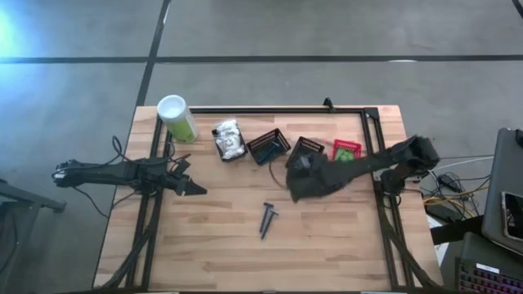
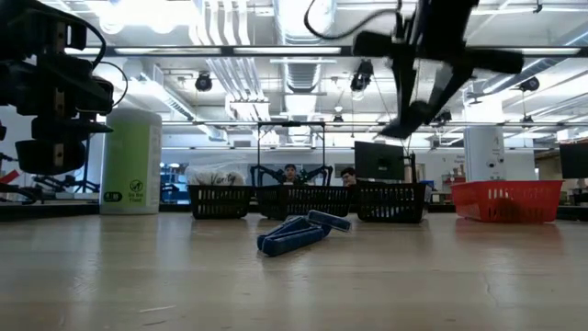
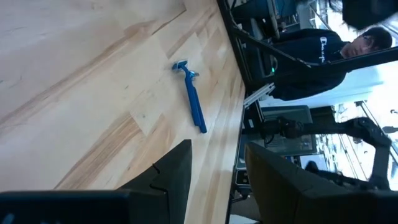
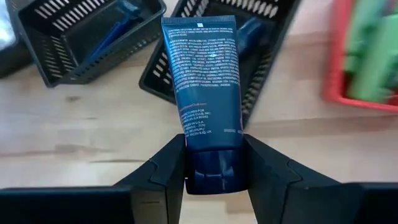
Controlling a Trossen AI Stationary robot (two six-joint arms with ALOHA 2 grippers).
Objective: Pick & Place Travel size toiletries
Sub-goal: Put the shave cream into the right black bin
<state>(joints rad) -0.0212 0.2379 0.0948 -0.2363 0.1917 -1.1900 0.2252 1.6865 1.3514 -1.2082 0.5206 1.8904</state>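
Low view: pale wood table (image 2: 138, 276), open-ceiling room; right tool (image 4: 214, 163) clamped on dark tube (image 4: 202, 81), left tool (image 3: 214, 171) apart.

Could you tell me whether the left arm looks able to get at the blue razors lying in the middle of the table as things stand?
Probably yes. The left claw is empty and open, and only bare wood lies between it and the razors. The right claw, holding a dark tube, is off by the baskets.

Two blue razors (image 2: 299, 233) lay on the wooden table (image 2: 138, 276), near the middle. Farther back stood a row of black slotted baskets (image 2: 308, 201), with a red basket (image 2: 507, 199) to the right and a pale-green canister (image 2: 130, 162) to the left. Dark arm parts hung at upper left and upper right.
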